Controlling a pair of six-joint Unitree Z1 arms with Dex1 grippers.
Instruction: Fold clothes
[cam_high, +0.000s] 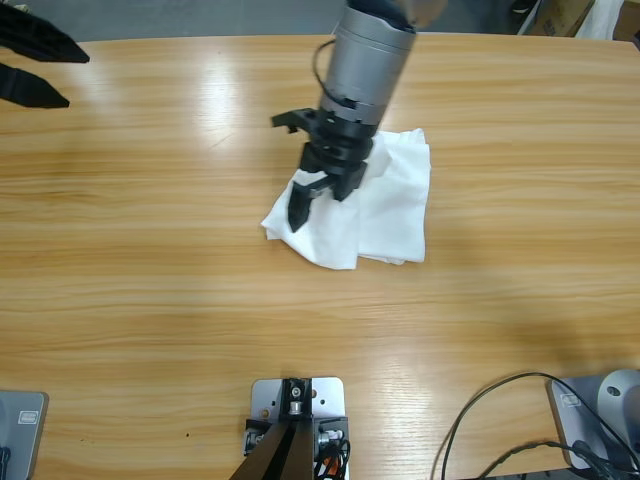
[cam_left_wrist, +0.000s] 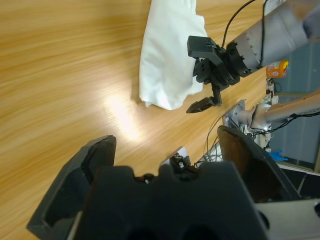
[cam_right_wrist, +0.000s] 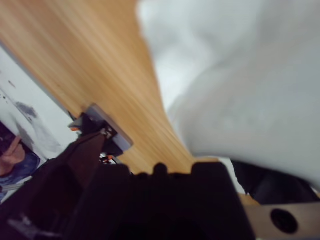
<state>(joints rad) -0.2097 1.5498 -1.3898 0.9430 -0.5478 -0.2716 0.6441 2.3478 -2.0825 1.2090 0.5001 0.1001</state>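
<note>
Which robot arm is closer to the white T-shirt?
Right. The right gripper hangs right over the folded T-shirt. The left gripper is far off at the table's upper left corner.

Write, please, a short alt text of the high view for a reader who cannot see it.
The right arm's tool reaches down from the top middle, jaws open, over a folded white T-shirt on a long wooden table. The left arm's tool, also open, shows at the upper left corner, far from the shirt.

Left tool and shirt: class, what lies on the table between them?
Only bare wood. The high view shows nothing between the left tool and the shirt.
</note>
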